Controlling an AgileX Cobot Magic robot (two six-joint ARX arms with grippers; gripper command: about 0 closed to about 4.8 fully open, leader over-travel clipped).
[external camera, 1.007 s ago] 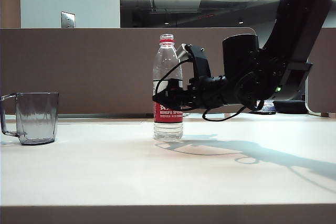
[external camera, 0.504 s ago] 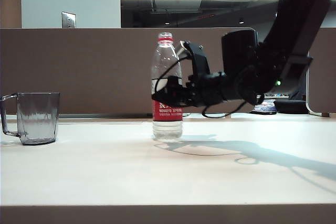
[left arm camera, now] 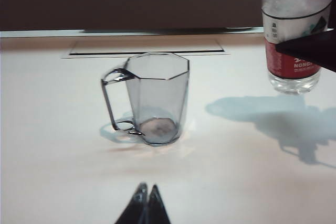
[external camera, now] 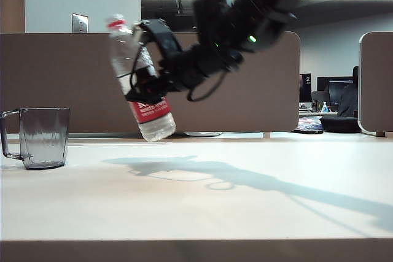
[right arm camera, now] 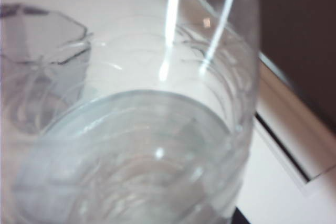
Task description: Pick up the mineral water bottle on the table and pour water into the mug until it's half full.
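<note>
Tall clear plastic bottle [external camera: 140,78] with red-white label aloft, tilted, near smoky-grey faceted mug [external camera: 43,137] on white counter [external camera: 202,207]. Right gripper [external camera: 142,93] jaws pinch bottle's label band; thin walls likely flex, water sloshes. Left gripper [left arm camera: 144,203] low over counter before mug, jaws pressed together.

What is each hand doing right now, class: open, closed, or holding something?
Left hand: closed, empty, low over the table short of the mug.
Right hand: closed on the mineral water bottle, lifted and tilted.

Mineral water bottle [left arm camera: 292,35] top in exterior view
</note>
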